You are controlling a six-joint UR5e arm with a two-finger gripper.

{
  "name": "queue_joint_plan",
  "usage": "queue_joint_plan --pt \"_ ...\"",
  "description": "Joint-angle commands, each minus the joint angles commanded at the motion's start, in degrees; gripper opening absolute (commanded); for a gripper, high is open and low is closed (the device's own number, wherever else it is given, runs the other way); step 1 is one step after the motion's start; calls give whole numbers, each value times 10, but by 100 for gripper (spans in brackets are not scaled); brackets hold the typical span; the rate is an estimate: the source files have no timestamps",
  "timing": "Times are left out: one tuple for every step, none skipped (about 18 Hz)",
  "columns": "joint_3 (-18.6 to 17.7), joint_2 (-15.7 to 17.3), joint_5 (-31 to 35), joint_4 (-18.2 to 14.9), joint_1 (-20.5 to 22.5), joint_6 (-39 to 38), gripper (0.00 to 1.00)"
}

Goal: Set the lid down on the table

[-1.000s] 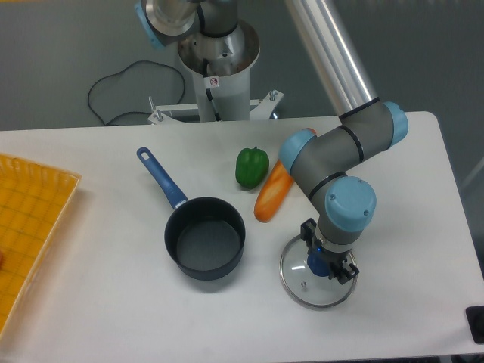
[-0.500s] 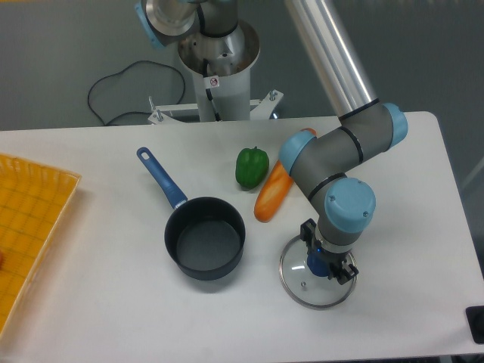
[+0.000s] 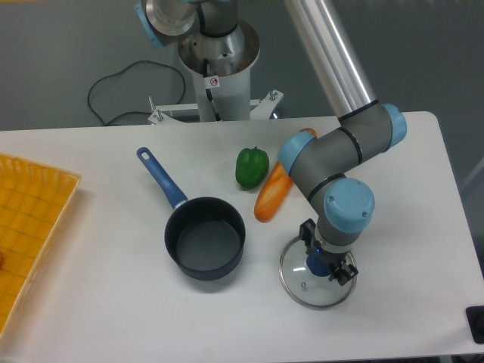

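The lid (image 3: 300,281), a clear glass disc with a metal rim and a small vent hole, lies flat on the white table (image 3: 113,302) at the front right. My gripper (image 3: 324,265) points straight down over the lid's centre, with its fingers on either side of the blue knob (image 3: 317,265). The arm's wrist hides most of the knob and the fingertips, so I cannot tell whether the fingers still press on it.
A dark saucepan (image 3: 205,237) with a blue handle stands left of the lid. A green pepper (image 3: 252,166) and an orange carrot (image 3: 274,190) lie behind the lid. A yellow-orange gridded tray (image 3: 30,219) sits at the left edge. The robot base (image 3: 218,68) stands at the back.
The gripper and wrist have stayed almost still over the lid. The lid stays flat on the table.
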Motion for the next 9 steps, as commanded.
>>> queue_joint_plan --pt "-1 0 0 3 0 0 99" --pt "-2 1 0 3 0 0 99" --pt "-2 1 0 3 0 0 99" --pt "-2 2 0 3 0 0 99" --pt "-2 4 0 3 0 1 99" --pt "-2 8 0 3 1 1 99" --pt "-2 12 0 3 1 2 100" --pt "-2 17 0 3 1 1 100" --pt "-2 21 1 3 1 2 100"
